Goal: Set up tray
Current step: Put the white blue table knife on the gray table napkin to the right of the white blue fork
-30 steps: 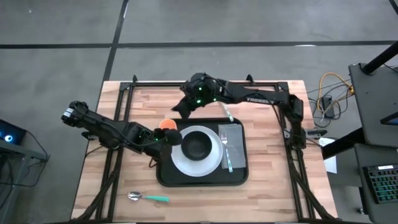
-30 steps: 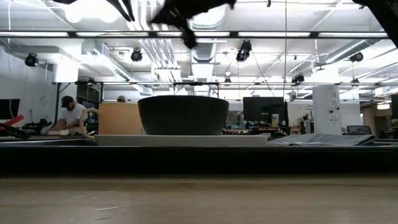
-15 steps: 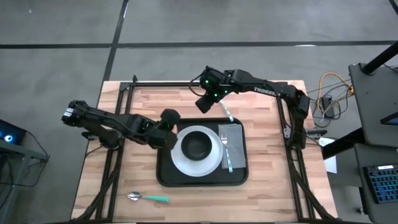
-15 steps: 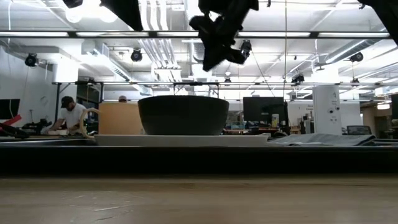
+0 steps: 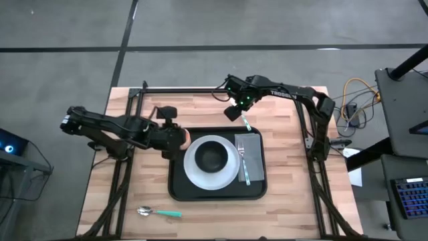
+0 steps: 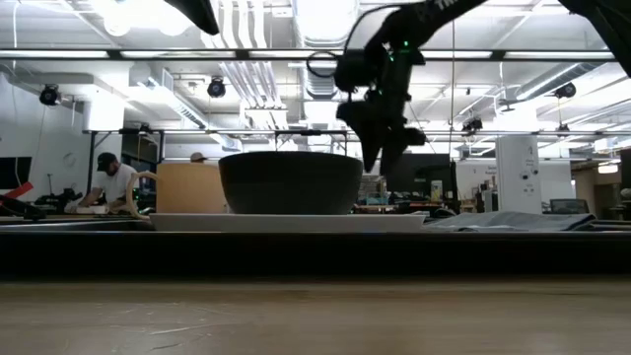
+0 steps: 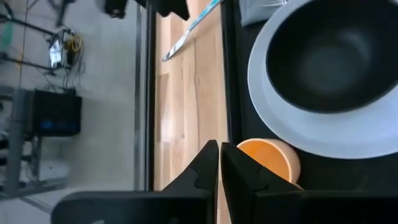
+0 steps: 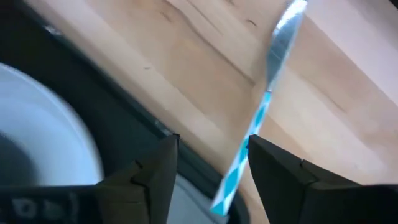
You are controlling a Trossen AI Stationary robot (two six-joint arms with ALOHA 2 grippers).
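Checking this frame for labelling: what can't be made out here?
- Orange round cup: high view, mostly hidden under the left gripper; left wrist view, cut off by the gripper's fingers.
- Teal-handled knife: right wrist view, its handle end runs behind the right gripper.
- Black rectangular tray: low view shows only its rim edge-on.

Even, bright overhead light from ceiling tubes and lamps behind the dark bowl point(image 6: 290, 181), bowl and arm above it backlit to near silhouette, soft short shadows on the wooden table point(image 5: 200, 104), nearest table surface blurred, knife point(image 8: 261, 112) motion-smeared
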